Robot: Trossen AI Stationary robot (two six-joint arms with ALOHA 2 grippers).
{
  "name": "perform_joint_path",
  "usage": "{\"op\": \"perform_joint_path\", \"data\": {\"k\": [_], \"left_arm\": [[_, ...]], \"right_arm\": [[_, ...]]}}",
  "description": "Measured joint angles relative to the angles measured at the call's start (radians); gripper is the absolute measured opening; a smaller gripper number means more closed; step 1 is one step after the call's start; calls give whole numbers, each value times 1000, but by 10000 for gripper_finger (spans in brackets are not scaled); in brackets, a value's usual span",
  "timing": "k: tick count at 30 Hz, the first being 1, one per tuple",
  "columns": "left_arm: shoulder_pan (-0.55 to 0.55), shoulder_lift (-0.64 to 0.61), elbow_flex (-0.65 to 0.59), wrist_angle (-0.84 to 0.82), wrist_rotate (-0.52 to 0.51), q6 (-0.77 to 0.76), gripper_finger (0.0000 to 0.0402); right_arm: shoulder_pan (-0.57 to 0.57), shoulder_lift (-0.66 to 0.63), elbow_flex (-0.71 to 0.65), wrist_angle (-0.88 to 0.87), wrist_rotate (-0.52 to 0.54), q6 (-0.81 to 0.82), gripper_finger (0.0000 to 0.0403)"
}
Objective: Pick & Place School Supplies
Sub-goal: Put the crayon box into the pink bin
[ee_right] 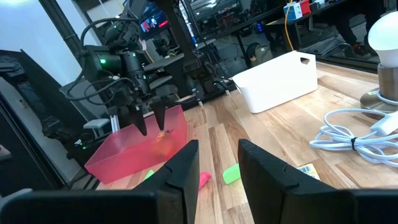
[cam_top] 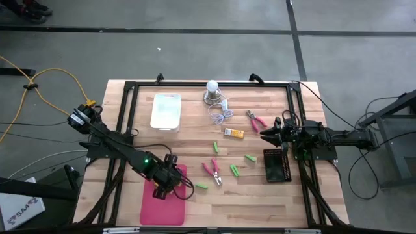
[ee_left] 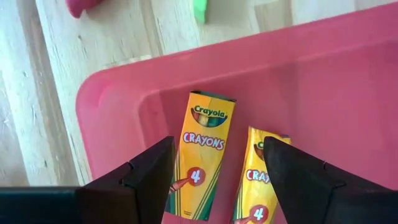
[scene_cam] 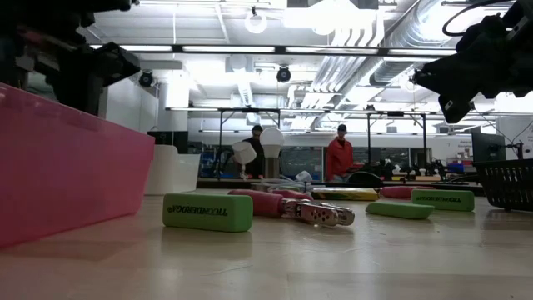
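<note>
Pink bin (cam_top: pixel 164 207) sits near the table's front edge, the left gripper (cam_top: pixel 170 181) over it; one crayon box (cam_top: pixel 234 133), green erasers (cam_top: pixel 234 171) and pink pliers (cam_top: pixel 212 171) lie mid-table. Left wrist view: left gripper (ee_left: pixel 217 171) spread wide, holding nothing, above two crayon boxes (ee_left: pixel 201 152) in the bin. Right wrist view: right gripper (ee_right: pixel 217 163) hovers near the right edge, fingers narrowly apart, empty.

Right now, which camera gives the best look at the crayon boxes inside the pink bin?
The left wrist view: two crayon boxes lie in the pink bin, labels readable. The high view's arm covers them, the low view shows only the bin's wall, the right wrist view a faint yellow spot.
</note>
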Motion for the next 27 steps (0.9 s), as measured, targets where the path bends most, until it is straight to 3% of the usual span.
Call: {"op": "perform_joint_path", "data": {"k": [11, 27], "left_arm": [[80, -67, 0, 90, -23, 68, 239], [343, -66, 0, 318, -17, 316, 239]], "right_arm": [[0, 0, 0, 0, 0, 0, 101], [0, 0, 0, 0, 0, 0, 101]]}}
